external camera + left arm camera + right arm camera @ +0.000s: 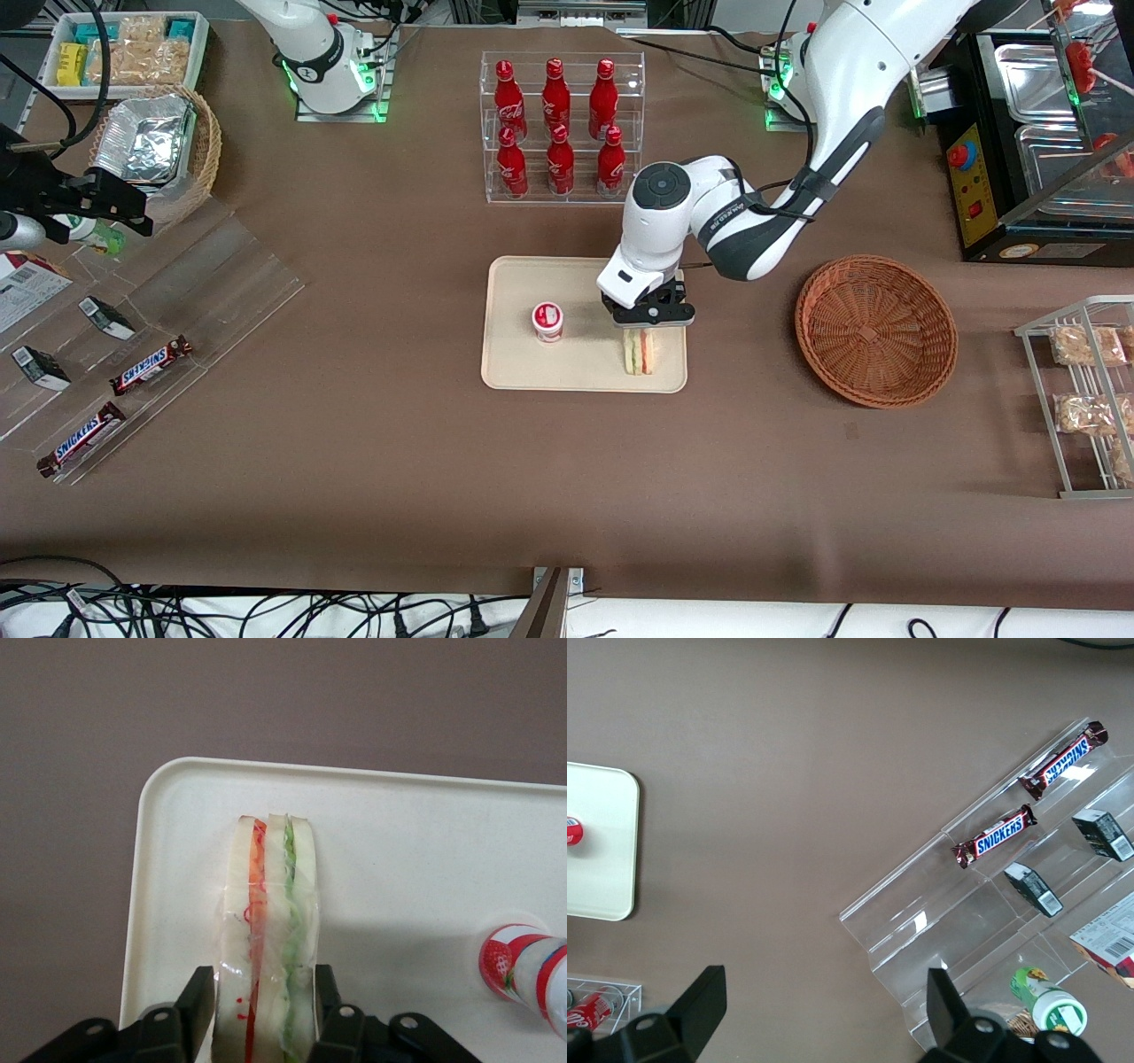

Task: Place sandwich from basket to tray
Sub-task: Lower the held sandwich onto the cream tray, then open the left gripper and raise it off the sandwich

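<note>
The sandwich (639, 353) (270, 904) stands on edge on the cream tray (514, 363) (399, 833), near the tray's corner nearest the front camera on the basket's side. Red and green filling layers show between the white bread. My left gripper (651, 323) (264, 992) is right above it, shut on the sandwich, one black finger against each bread face. The reddish-brown wicker basket (875, 330) sits beside the tray toward the working arm's end, with nothing in it.
A small red-and-white cup (547, 322) (523, 970) stands on the tray beside the sandwich. A clear rack of red bottles (561, 128) is farther from the camera than the tray. A wire rack of snack bags (1085, 399) stands past the basket.
</note>
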`<state>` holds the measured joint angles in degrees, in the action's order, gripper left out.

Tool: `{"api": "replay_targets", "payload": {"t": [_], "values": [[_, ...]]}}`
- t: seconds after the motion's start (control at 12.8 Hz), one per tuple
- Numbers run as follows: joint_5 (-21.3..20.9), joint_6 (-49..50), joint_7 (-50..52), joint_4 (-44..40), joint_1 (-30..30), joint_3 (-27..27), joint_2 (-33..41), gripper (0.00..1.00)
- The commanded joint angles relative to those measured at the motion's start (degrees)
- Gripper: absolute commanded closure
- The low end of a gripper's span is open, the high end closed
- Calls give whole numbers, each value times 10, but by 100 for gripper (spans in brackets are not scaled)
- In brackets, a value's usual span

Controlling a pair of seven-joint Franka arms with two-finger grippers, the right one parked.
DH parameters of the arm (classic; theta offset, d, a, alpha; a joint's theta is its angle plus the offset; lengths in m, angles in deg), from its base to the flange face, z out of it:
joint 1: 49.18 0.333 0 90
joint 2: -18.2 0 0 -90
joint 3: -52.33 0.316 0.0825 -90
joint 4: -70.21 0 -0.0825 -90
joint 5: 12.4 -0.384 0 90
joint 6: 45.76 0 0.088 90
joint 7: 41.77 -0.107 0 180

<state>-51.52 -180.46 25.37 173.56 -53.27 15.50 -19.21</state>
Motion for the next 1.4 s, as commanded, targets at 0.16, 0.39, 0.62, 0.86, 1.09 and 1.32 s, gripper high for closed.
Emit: {"api": "replay_targets", "payload": {"t": [0.16,0.39,0.62,0.86,1.09,1.32], "values": [[-22,0,26,3,-4,1,-1,17],[-18,3,68,-8,-3,-7,8,0],[-6,73,70,-23,-6,-33,35,0],[26,132,63,-61,1,-53,43,0],[54,153,27,-82,14,-53,58,0],[92,217,-20,-139,44,-53,65,0]]}}
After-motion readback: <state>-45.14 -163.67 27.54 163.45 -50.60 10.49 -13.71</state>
